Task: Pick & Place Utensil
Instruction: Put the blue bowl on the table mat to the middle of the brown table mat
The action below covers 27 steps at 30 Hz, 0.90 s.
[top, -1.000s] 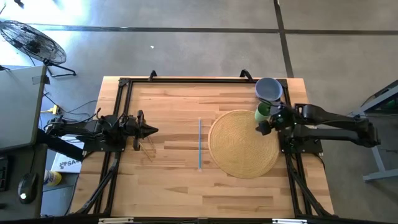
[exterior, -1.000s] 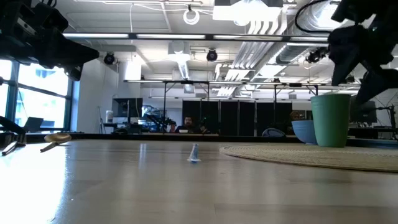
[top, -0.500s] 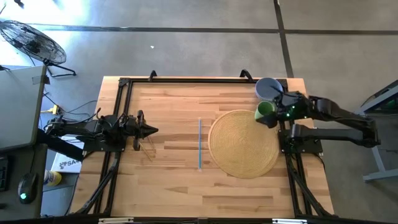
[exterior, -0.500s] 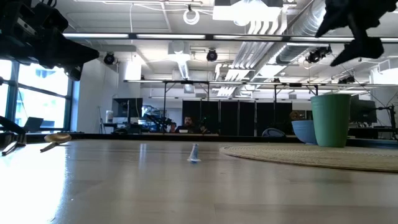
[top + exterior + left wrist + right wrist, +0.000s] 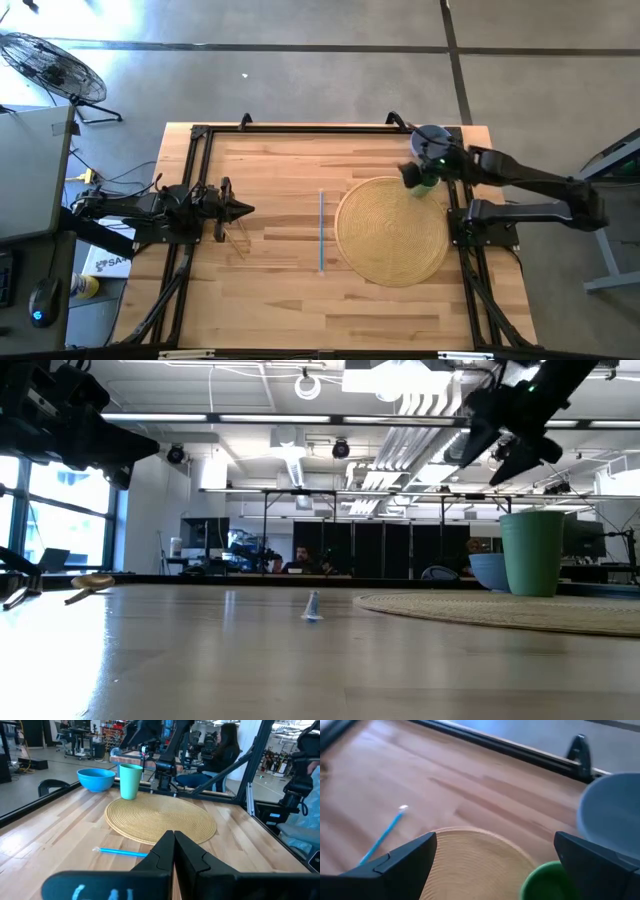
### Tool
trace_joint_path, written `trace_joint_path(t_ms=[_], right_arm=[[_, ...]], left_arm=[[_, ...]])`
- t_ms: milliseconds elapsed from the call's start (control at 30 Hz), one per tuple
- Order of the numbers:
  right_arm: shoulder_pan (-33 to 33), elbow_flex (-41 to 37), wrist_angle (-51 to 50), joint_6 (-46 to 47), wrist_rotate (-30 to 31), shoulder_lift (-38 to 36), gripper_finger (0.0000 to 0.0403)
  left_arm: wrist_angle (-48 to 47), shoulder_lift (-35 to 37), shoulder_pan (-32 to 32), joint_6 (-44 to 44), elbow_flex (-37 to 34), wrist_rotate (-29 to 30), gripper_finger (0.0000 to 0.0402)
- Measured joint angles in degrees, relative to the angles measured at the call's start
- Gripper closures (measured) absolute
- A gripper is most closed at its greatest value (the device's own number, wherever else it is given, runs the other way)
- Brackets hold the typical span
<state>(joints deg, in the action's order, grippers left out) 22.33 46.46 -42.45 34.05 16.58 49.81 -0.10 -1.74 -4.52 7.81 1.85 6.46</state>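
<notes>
The utensil (image 5: 321, 230), a thin light-blue stick, lies flat on the wooden table, left of a round woven placemat (image 5: 392, 235); it also shows in the left wrist view (image 5: 122, 852) and the right wrist view (image 5: 382, 837). A green cup (image 5: 532, 552) stands on the mat's far right part, with a blue bowl (image 5: 432, 140) behind it. My right gripper (image 5: 408, 175) hangs open in the air above the cup, tilted down, holding nothing (image 5: 495, 840). My left gripper (image 5: 245, 210) waits shut and level at the table's left (image 5: 174, 850).
A black metal frame (image 5: 300, 130) runs along the table's far edge and down both sides by the arm bases. Bare wood lies between the utensil and my left gripper. Beyond the table, a person (image 5: 225, 745) sits in the room.
My right gripper has risen from beside the mat's right part and moved toward the table's far edge, then left over the green cup, tipping and rolling as it went. It has stayed open. The utensil, cup and bowl have kept their places.
</notes>
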Motion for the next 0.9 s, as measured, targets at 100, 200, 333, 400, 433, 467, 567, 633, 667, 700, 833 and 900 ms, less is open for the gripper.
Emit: trace_joint_path(t_ms=[100,200,333,400,433,467,567,633,667,700,833,900], right_arm=[[4.41,-0.02,1.27,-0.59,-1.47,3.82,0.0006],[9.07,-0.02,4.93,-4.23,-1.69,6.33,0.0006],[15.10,-0.02,10.84,-7.38,-6.41,9.55,0.0006],[17.96,-0.02,13.54,-10.99,-10.10,11.58,0.0006],[19.11,-0.02,14.49,-12.83,-11.09,12.81,0.0006],[20.16,-0.01,14.85,-14.03,-11.46,14.09,0.0006],[23.04,0.98,13.78,-15.05,-10.95,18.61,0.0006],[24.42,2.61,11.73,-15.09,-9.92,21.93,0.0006],[25.04,3.65,10.48,-15.11,-9.43,23.58,0.0006],[25.54,4.80,9.48,-15.23,-8.97,25.38,0.0006],[27.23,8.91,5.47,-15.19,-8.26,31.40,0.0006],[28.00,10.50,4.34,-15.04,-8.80,33.97,0.0006]], left_arm=[[-0.02,0.00,0.01,-0.02,0.01,0.02,0.0401],[-0.01,0.01,-0.01,-0.02,0.01,0.00,0.0401],[0.00,0.00,0.00,-0.02,0.01,0.00,0.0401],[-0.02,0.02,0.01,0.00,0.01,0.00,0.0401],[-0.02,0.00,-0.01,-0.02,0.01,0.02,0.0401],[0.00,0.00,-0.01,-0.02,0.01,0.01,0.0401],[-0.01,0.01,-0.01,0.00,0.01,0.00,0.0401],[-0.01,0.02,-0.01,-0.02,0.01,0.01,0.0401],[0.00,0.02,-0.01,-0.02,0.01,0.00,0.0401],[-0.02,0.00,0.01,-0.02,0.01,0.00,0.0401],[-0.01,0.00,0.00,-0.02,0.00,0.00,0.0401],[0.00,0.01,0.00,0.00,0.01,0.00,0.0401]])
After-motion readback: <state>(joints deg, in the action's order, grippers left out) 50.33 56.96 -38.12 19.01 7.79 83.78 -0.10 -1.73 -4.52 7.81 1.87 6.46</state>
